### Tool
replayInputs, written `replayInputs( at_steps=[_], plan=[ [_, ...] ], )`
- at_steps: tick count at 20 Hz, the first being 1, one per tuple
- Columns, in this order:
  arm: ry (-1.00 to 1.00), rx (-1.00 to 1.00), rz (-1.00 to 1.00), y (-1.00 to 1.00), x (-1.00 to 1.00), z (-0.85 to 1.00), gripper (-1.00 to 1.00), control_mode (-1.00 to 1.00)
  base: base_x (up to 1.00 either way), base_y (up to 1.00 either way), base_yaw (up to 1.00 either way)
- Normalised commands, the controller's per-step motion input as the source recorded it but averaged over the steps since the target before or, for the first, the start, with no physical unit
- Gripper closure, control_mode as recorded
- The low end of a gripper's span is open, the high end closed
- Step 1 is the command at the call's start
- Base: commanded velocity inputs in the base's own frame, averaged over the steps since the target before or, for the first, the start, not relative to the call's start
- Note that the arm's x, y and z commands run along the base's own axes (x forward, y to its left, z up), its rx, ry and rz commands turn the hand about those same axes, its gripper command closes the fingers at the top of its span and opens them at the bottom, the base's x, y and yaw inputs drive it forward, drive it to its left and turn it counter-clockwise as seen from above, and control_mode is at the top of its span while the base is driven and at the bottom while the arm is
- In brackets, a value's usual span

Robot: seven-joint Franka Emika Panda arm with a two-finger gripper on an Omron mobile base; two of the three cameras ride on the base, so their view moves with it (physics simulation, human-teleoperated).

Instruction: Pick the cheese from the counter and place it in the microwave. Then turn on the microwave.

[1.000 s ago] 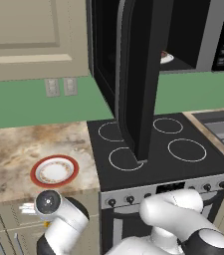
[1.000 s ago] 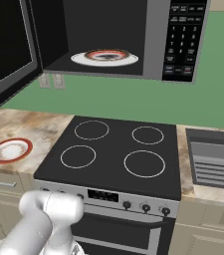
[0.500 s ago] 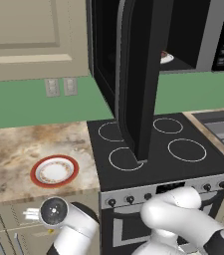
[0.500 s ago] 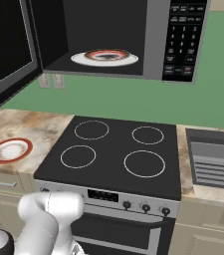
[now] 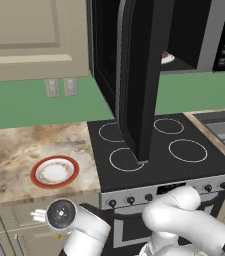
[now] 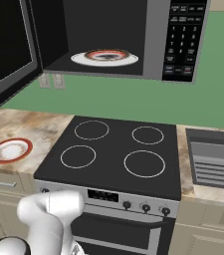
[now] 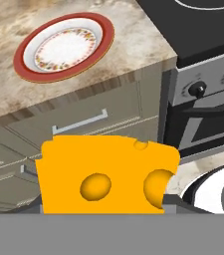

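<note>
The cheese [image 7: 106, 174], an orange-yellow wedge with round holes, looms large at the bottom of the hand view. My gripper [image 7: 103, 209] is shut on it, with dark fingertips [image 7: 172, 201] showing at the wedge's left and right edges. The hand [image 5: 61, 216] hangs low in front of the counter's beige drawer fronts, below the counter [image 5: 9, 150] edge and left of the stove. The microwave [image 6: 180, 40] sits above the stove with its door [image 5: 139, 75] swung wide open. Inside it lies a white plate with a red rim [image 6: 106, 56].
Another red-rimmed plate [image 5: 55, 171] [image 7: 63, 45] rests on the counter near its front edge. The black stovetop [image 6: 113, 154] with knobs is right of it, and a sink [image 6: 213, 159] lies further right. The open microwave door juts out over the stove.
The hand with the cheese has drifted slightly right and lower in front of the drawers. The grip is unchanged.
</note>
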Motion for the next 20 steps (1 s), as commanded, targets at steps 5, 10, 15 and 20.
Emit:
replayInputs(
  at_steps=[5, 10, 15, 20],
  plan=[
    [0.06, 0.03, -0.08, -0.28, -0.19, 0.25, 1.0, -1.0, 0.0, 0.0, 0.0],
    [0.05, 0.03, -0.03, -0.28, -0.18, 0.26, 1.0, -1.0, 0.0, 0.0, 0.0],
    [0.0, 0.01, 0.0, -0.22, -0.3, 0.22, 1.0, -1.0, 0.0, 0.0, 0.0],
    [0.0, 0.0, 0.0, -0.23, -0.37, 0.21, 1.0, -1.0, 0.0, 0.0, 0.0]
  ],
)
